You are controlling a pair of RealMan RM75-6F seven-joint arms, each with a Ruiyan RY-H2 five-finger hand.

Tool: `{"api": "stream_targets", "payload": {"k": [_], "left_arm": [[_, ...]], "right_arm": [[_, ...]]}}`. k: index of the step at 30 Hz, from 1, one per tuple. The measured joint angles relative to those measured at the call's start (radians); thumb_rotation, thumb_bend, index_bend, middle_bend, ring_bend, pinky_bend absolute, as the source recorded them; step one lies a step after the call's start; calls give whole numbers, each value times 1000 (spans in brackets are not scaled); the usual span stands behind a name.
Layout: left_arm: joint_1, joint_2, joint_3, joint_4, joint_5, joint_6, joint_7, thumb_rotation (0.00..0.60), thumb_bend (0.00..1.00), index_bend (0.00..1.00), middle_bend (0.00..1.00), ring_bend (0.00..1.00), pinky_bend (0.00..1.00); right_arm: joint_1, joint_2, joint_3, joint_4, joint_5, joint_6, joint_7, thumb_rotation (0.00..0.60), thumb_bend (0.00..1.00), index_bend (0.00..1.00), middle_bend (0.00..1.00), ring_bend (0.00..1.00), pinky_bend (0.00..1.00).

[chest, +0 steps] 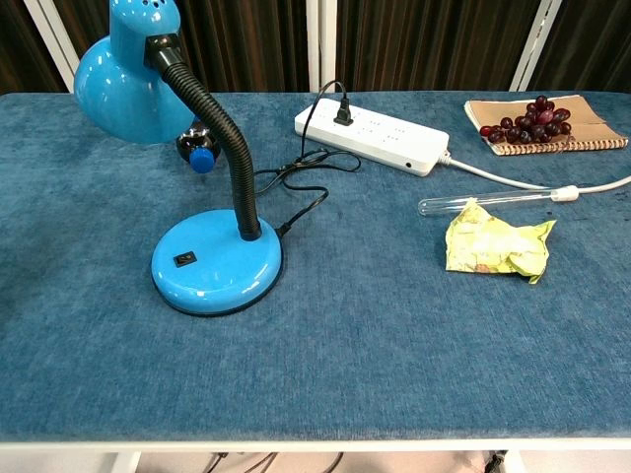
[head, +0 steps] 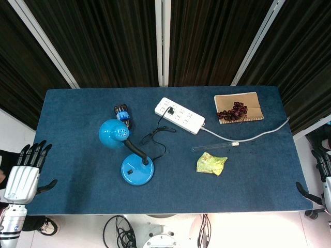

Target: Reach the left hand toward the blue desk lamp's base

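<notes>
Our left robot hand (head: 23,175) hangs off the tabletop's (head: 77,155) left edge, fingers spread and straight, holding nothing. The blue desk lamp's base (head: 137,170) sits well apart, near the front centre. Our right robot hand (head: 321,178) barely shows at the right edge; we cannot tell its state.

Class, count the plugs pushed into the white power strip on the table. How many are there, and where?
1: a black plug sits in the end socket of the white power strip nearest the blue desk lamp. The other sockets look empty.
</notes>
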Motion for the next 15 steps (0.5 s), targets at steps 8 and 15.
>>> {"api": "stream_targets", "payload": {"k": [8, 15], "left_arm": [[2, 2, -4, 1, -8, 1, -9, 600, 6, 53, 0, 0, 0], [-1, 0, 4, 0, 8, -5, -15, 600, 6, 53, 15, 1, 24]], "right_arm": [[0, -2, -1, 3, 2, -3, 0, 600, 194, 0, 0, 0, 0], [-3, 3, 5, 9, 9, 2, 21, 600, 199, 0, 0, 0, 0]]}}
